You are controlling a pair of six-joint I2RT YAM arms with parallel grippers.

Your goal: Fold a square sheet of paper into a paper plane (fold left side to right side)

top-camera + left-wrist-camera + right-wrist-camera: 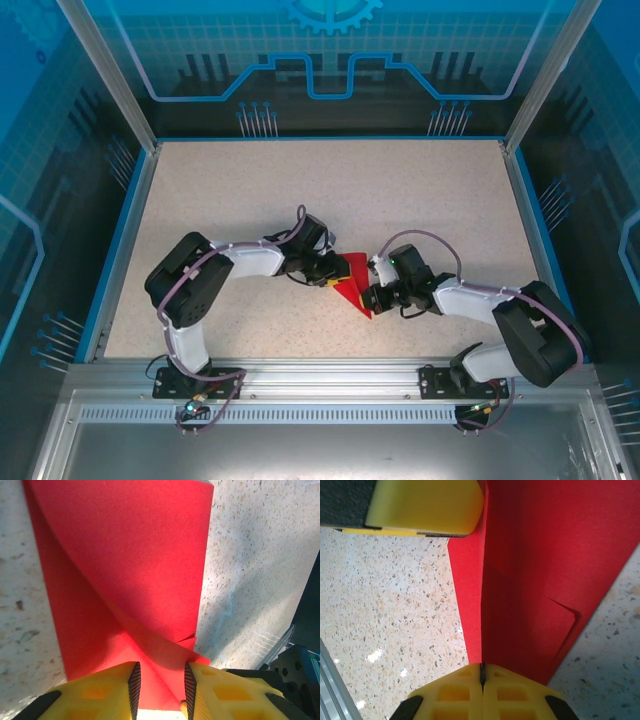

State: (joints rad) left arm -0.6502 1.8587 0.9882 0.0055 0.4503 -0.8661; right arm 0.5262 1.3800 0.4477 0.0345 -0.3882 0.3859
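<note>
The right claw (481, 674) is pressed tight together, pinching an edge of the red sheet of paper (545, 555). The right arm (480, 300) lies low and bent, reaching in from the right side toward the middle of the table (250, 180).

The left claw (161, 674) has its yellow fingers (112, 692) a little apart. The paper runs into the gap between them. The left arm (240, 262) lies low too and reaches in from the left side.

The paper sits right between the two claws, near the middle of the speckled table. It is partly folded, with flaps lying over each other.
</note>
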